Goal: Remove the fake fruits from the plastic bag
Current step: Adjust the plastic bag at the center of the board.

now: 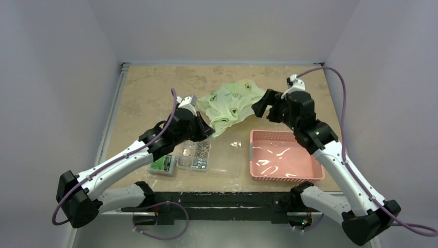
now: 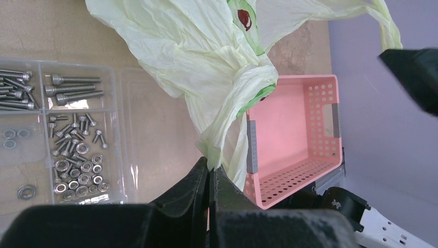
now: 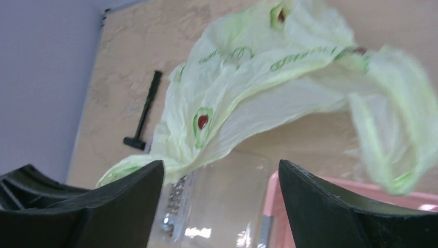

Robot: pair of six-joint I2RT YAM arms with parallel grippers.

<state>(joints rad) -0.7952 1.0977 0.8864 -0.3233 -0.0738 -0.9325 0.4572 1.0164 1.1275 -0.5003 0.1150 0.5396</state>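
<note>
Claws at the bag: left pinching, right released

Left claw (image 2: 210,174) is clenched on a twisted corner of the plastic bag (image 1: 230,102). The bag hangs crumpled just above the bench (image 1: 150,88), beyond the screw box (image 2: 155,134) and the pink basket (image 1: 279,133). Right claw (image 3: 221,166) is spread wide and grips nothing, just beside the bag's far edge. No fruit shows; the bag looks slack, and I cannot tell what is inside. Judgement: hold the left pinch firm, take the opposite edge with the right claw, find the mouth, then lift and tip toward the bench.
</note>
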